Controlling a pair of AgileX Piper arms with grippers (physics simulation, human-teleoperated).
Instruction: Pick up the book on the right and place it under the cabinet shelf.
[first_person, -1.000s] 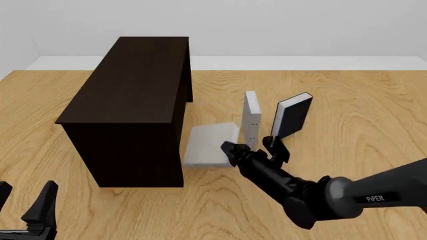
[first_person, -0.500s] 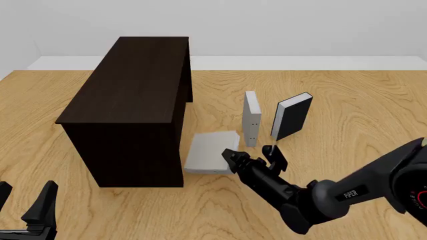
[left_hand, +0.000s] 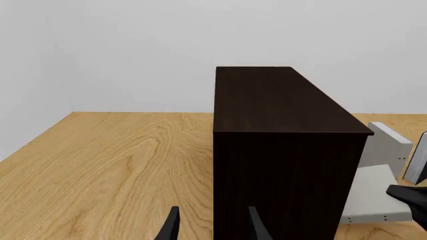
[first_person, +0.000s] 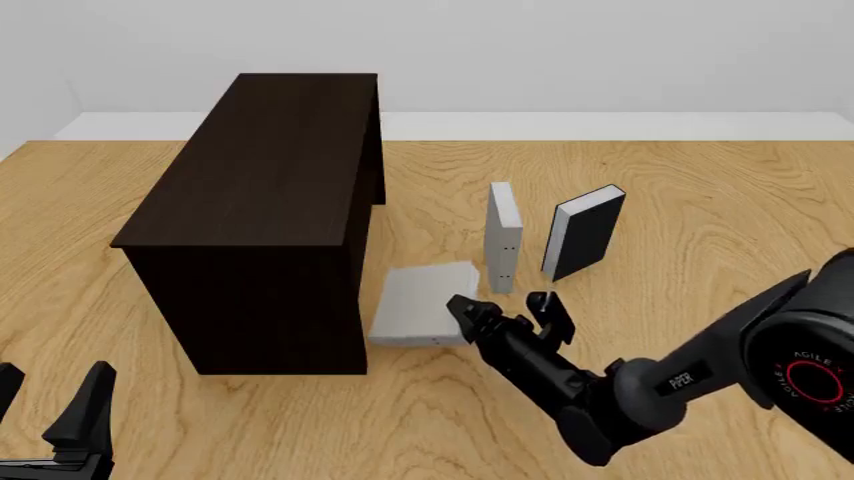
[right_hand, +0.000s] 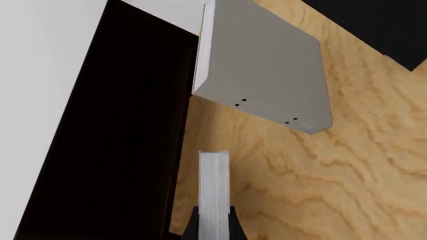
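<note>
Front view: right gripper (first_person: 502, 305) closed on the edge of a grey book (first_person: 503, 240); left gripper (first_person: 51, 402) spread

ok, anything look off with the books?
One grey book is held on edge by the right gripper beside the cabinet, while the other grey book and the black one stand upright. Nothing looks damaged.

"PIPER" on right arm (first_person: 683, 380)
</note>
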